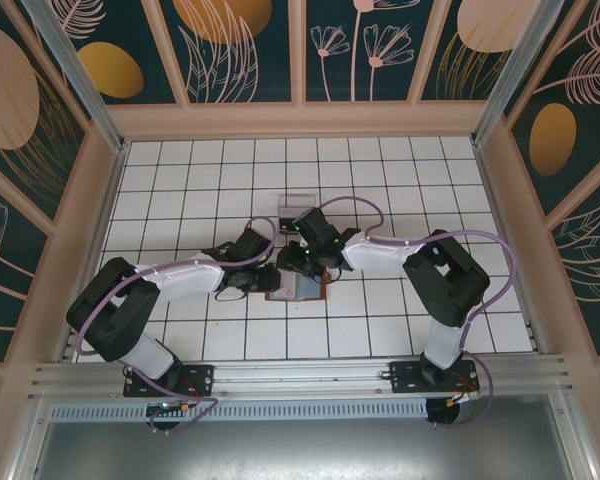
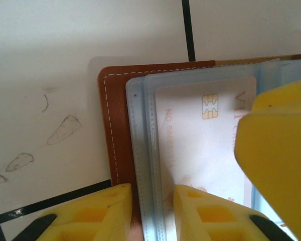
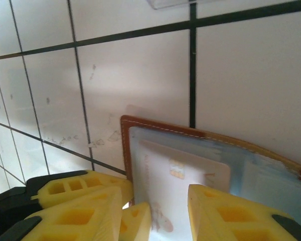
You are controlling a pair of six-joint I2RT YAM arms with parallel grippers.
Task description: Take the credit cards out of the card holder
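Note:
The card holder [image 1: 298, 290] lies open on the tiles, with reddish-brown leather [image 2: 115, 125] round grey-blue clear sleeves. A pale credit card [image 2: 200, 145] with a gold chip lies in the top sleeve. My left gripper [image 1: 273, 283] stands at the holder's left edge. Its yellow fingers [image 2: 151, 201] are opening over the leather rim and sleeve edges. My right gripper [image 1: 305, 275] comes down from the far side. Its fingers [image 3: 158, 201] stand apart over the card [image 3: 185, 186]. The holder's stitched corner [image 3: 126, 145] shows beside them.
A clear plastic tray [image 1: 298, 205] sits about two tiles behind the holder, and its edge [image 3: 170, 2] shows at the top of the right wrist view. Both arms crowd the middle of the white tiled floor [image 1: 180, 180]. Patterned walls enclose it.

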